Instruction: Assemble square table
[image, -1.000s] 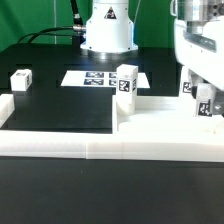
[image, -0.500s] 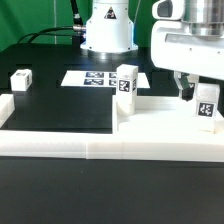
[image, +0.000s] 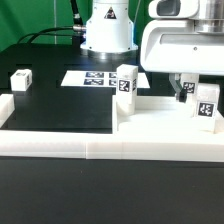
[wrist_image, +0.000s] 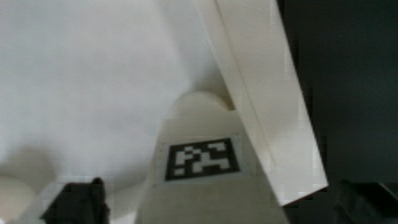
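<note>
The square table's white slab (image: 160, 118) lies at the exterior view's right. Three tagged white legs stand upright on it, one at its far-left corner (image: 126, 82) and two at the right (image: 207, 101). A fourth leg (image: 20, 80) lies loose at the far left. My gripper (image: 193, 92) hangs open just above and beside the near right leg, gripping nothing. In the wrist view that leg (wrist_image: 205, 158) rises between the two dark fingertips (wrist_image: 75, 205), with a gap on each side, over the slab (wrist_image: 89, 80).
The marker board (image: 100, 77) lies flat before the robot's base (image: 106, 30). A long low white border wall (image: 90, 148) runs along the front, with a stub at the left (image: 8, 108). Black tabletop (image: 60, 105) lies between them.
The hand has stayed in place beside the near right leg, which stays standing. The jaws remain wide apart.
</note>
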